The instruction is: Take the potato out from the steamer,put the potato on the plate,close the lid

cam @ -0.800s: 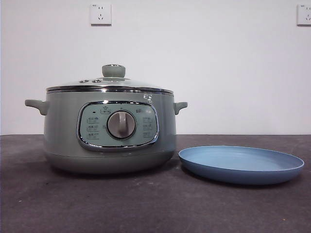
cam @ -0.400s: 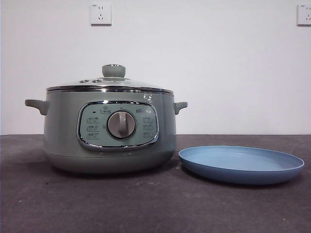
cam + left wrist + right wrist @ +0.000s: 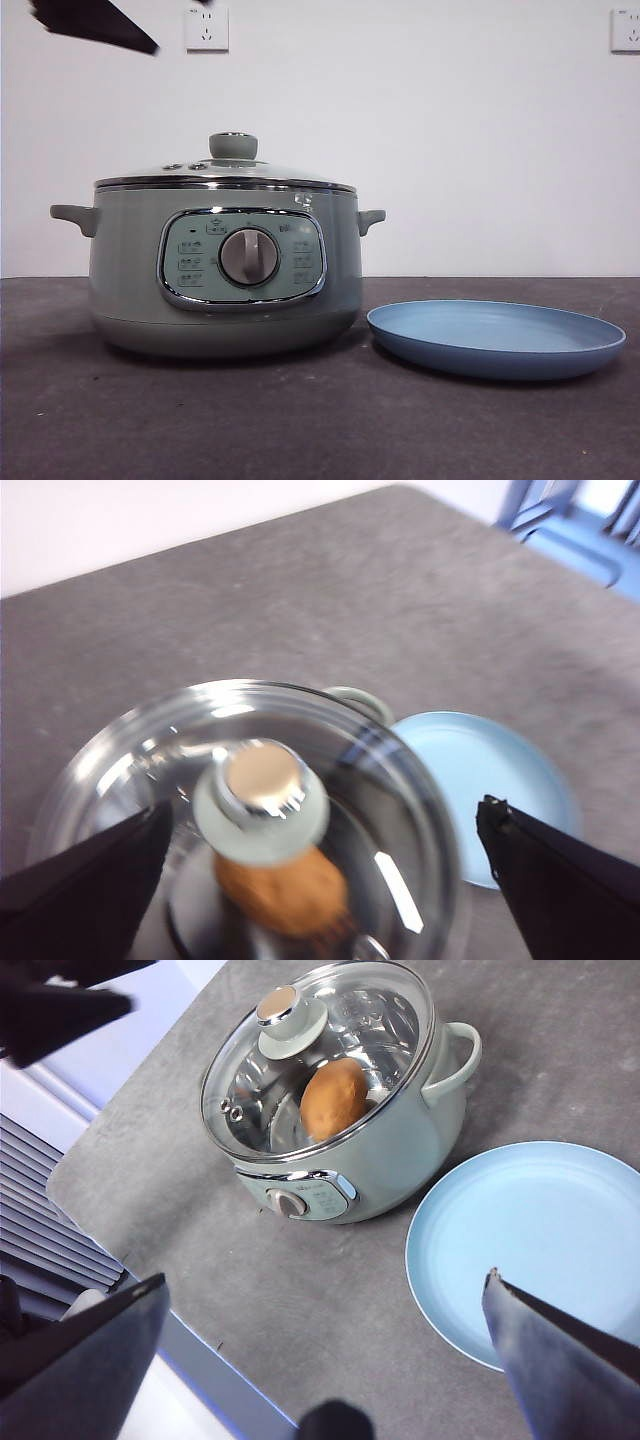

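Observation:
The sage-green steamer stands left of centre with its glass lid on. The potato lies inside and shows golden-brown through the glass; it also shows in the left wrist view. The light-blue plate lies empty just right of the steamer. My left gripper hovers open above the lid's knob, with one jaw on either side and well apart from it. It shows as a black tip at the top left of the front view. My right gripper is open, high above the steamer and the plate.
The dark grey table runs to a white wall with two sockets. The table's edge lies near the steamer's control-panel side. Blue chair parts stand beyond the table's far corner.
A black arm tip has come into the front view at the top left. The steamer, lid and plate have not moved.

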Robot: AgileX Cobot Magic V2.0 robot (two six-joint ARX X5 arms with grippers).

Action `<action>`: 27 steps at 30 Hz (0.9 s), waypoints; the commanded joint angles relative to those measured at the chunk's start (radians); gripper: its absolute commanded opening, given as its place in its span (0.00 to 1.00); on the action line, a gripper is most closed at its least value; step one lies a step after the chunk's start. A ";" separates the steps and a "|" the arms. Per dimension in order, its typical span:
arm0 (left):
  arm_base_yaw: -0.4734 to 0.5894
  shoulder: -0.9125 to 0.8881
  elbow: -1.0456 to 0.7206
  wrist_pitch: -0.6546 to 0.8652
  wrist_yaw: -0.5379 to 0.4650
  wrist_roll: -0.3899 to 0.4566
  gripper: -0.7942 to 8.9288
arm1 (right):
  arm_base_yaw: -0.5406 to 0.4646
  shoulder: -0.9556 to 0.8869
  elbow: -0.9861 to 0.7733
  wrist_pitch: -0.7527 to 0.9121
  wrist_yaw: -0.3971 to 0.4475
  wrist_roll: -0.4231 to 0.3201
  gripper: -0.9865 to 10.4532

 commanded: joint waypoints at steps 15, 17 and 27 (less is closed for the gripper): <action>-0.087 0.299 0.032 0.207 -0.134 0.090 0.85 | 0.002 0.003 0.003 0.004 0.000 0.002 0.74; -0.087 0.313 0.032 0.208 -0.137 0.090 0.85 | 0.002 0.004 0.003 0.004 0.001 0.002 0.74; -0.094 0.326 0.032 0.163 -0.155 0.089 0.57 | 0.002 0.004 0.003 0.008 0.005 0.002 0.74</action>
